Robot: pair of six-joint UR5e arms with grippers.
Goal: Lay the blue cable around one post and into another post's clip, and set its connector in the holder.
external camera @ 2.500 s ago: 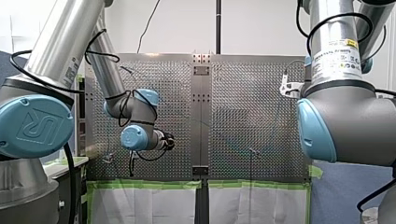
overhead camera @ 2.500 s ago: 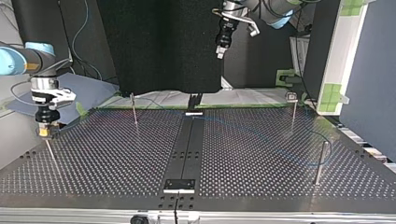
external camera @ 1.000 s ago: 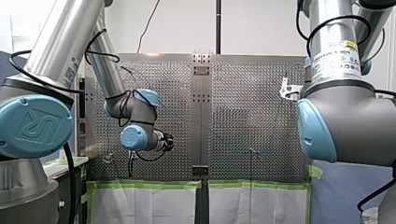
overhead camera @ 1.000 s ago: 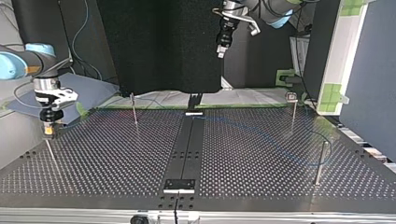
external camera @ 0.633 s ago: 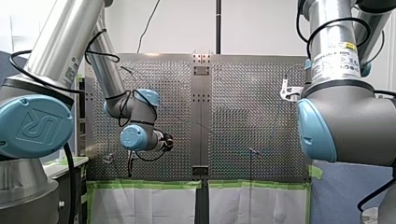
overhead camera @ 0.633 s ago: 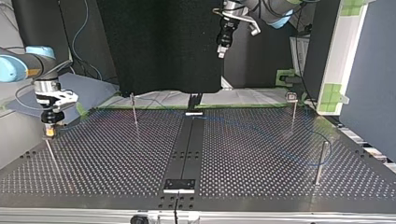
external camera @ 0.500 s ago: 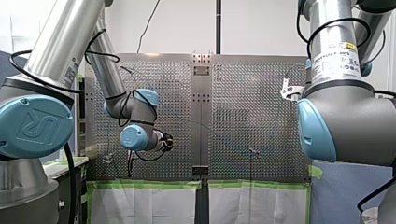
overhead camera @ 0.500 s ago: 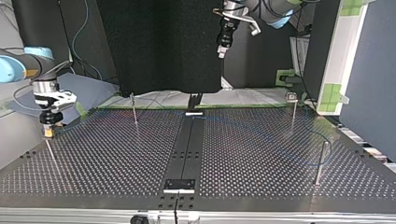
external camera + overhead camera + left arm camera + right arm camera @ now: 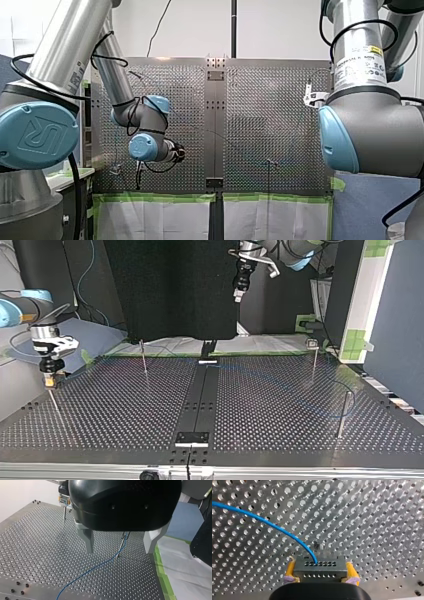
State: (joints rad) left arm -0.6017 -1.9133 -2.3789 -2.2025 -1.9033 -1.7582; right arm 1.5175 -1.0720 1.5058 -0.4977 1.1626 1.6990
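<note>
On the perforated table point(image 9: 280, 435): I judge the routing mostly done and the seating not yet done.
Blue cable point(image 9: 87, 572): it lies slack on the table. In the top view it runs from the middle strip out to the right and curves by the post there.
Left gripper point(image 9: 120, 552): it hangs well above the table with its metal fingers spread wide and nothing between them, so it has no hold on the cable.
Right gripper point(image 9: 320, 577): it sits low at the top view's left, its yellow pads pinching the connector from both sides.
Loop post point(image 9: 342, 415): it stands at the top view's right. The cable bends around it, so I count that part as laid.
Clip post point(image 9: 120, 547): it is ahead of my left gripper. The cable climbs it to a blue spot near its top, which I take for the clip, though I cannot see it seated.
Thin rod point(image 9: 55, 407): it stands just under my right gripper. I take it for the holder's stem, but it is too small to confirm.
Connector point(image 9: 319, 567): it is a grey block with rows of holes, and the cable leaves its face. A small stub shows just ahead of it, and I cannot tell whether they touch.
Remaining: seat the connector in the holder, then let go.
</note>
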